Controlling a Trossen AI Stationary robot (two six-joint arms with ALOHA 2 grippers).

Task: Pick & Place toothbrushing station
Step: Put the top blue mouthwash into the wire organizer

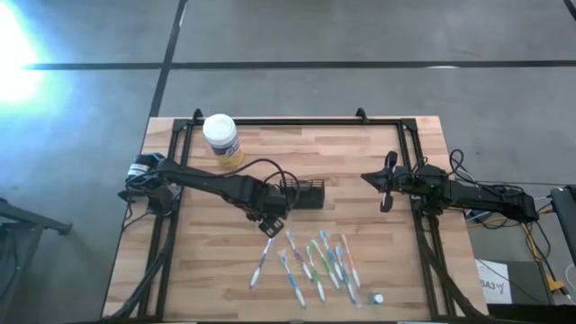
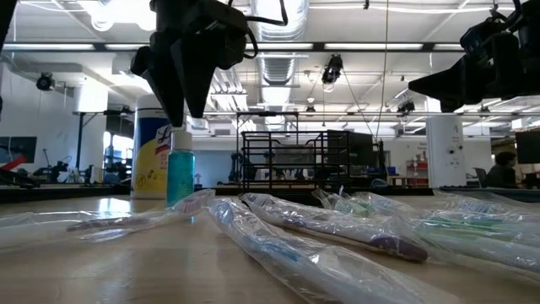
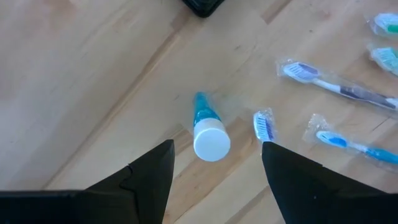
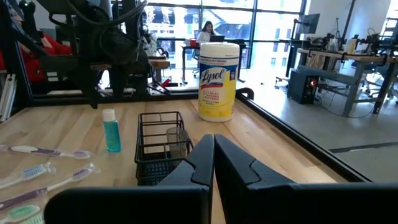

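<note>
Toothbrushing station (image 1: 306,193) partly behind left gripper (image 1: 273,221)

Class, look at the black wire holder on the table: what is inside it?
The right wrist view shows a small pale cup-like object standing inside the black wire holder. The right gripper, shut, hides the near corner, so anything there cannot be seen.

A grey concrete floor (image 1: 360,36) crossed by dark lines surrounds the wooden table (image 1: 360,135); glare falls on it at one corner. Beyond lies an open workshop with bright ceiling lights (image 2: 380,46), pale ducts (image 2: 278,67), tall windows (image 4: 273,28), workbenches (image 4: 348,62); a person (image 4: 205,31) sits at a far desk.
</note>
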